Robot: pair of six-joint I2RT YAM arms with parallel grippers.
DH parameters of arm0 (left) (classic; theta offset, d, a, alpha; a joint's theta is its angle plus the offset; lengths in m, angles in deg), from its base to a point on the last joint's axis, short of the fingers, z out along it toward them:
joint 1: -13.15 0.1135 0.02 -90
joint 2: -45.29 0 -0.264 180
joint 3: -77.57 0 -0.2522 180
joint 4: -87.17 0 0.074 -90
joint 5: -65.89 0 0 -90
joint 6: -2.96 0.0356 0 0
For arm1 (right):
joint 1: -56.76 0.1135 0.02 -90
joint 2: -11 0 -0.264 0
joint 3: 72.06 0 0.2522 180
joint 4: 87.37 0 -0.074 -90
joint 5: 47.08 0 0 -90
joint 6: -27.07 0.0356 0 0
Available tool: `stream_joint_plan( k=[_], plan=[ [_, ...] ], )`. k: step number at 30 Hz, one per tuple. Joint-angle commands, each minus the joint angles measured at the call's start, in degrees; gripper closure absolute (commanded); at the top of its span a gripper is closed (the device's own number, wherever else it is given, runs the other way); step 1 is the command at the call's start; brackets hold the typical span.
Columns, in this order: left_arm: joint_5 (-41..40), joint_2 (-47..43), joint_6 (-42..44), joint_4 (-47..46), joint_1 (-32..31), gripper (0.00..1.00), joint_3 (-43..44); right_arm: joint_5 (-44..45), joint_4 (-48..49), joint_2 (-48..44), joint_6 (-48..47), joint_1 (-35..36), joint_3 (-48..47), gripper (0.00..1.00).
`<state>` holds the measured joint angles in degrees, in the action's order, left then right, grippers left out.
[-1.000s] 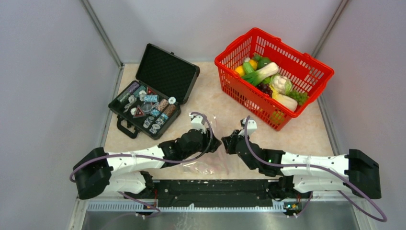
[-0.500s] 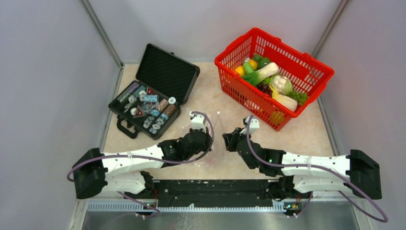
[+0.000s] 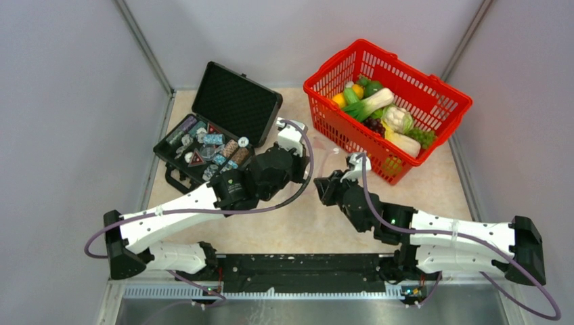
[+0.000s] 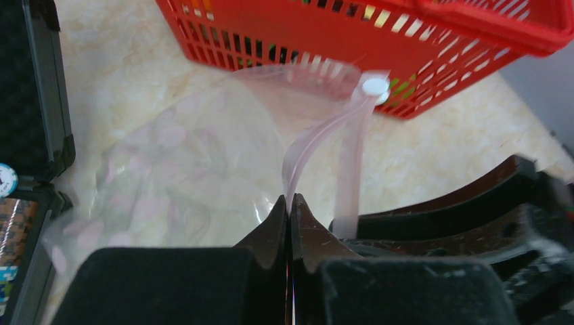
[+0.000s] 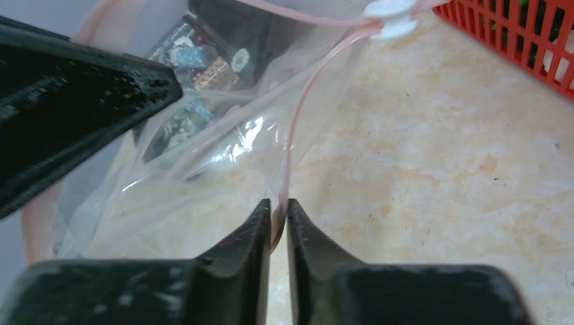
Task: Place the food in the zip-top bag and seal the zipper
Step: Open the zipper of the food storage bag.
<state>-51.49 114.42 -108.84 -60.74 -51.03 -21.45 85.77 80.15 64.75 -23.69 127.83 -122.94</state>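
Note:
The zip-top bag (image 4: 189, 156) hangs clear and lifted between my two grippers, faint in the top view (image 3: 317, 160). Its pink zipper (image 4: 318, 135) curves up to a white slider (image 4: 373, 87). My left gripper (image 4: 290, 203) is shut on the zipper strip. In the right wrist view the zipper (image 5: 298, 115) runs down into my right gripper (image 5: 277, 206), whose jaws stand slightly parted with the strip loose between them. The food (image 3: 382, 115) lies piled in the red basket (image 3: 345, 135), beyond both grippers (image 3: 306, 169) (image 3: 321, 187).
An open black case (image 3: 210, 152) with small trinkets stands at the left, close behind the left arm. The red basket (image 4: 379, 27) is just beyond the bag. The right gripper's dark fingers (image 4: 440, 223) show beside the left jaws.
Both arms moved away from the near edge, the left farthest, lifting the bag off the table. The right jaws have parted a little.

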Motion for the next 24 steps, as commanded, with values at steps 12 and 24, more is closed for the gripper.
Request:
stream_joint_plan(
  k=[12,24],
  plan=[
    [-0.5,4.0,-2.9,3.2,-0.9,1.0,1.1,0.1,-5.2,-1.0,11.5,-5.3,0.4,0.88],
    [-18.6,6.1,0.5,11.2,2.0,1.0,3.8,-18.7,-14.9,2.4,0.4,-20.5,-7.7,1.0]
  ],
)
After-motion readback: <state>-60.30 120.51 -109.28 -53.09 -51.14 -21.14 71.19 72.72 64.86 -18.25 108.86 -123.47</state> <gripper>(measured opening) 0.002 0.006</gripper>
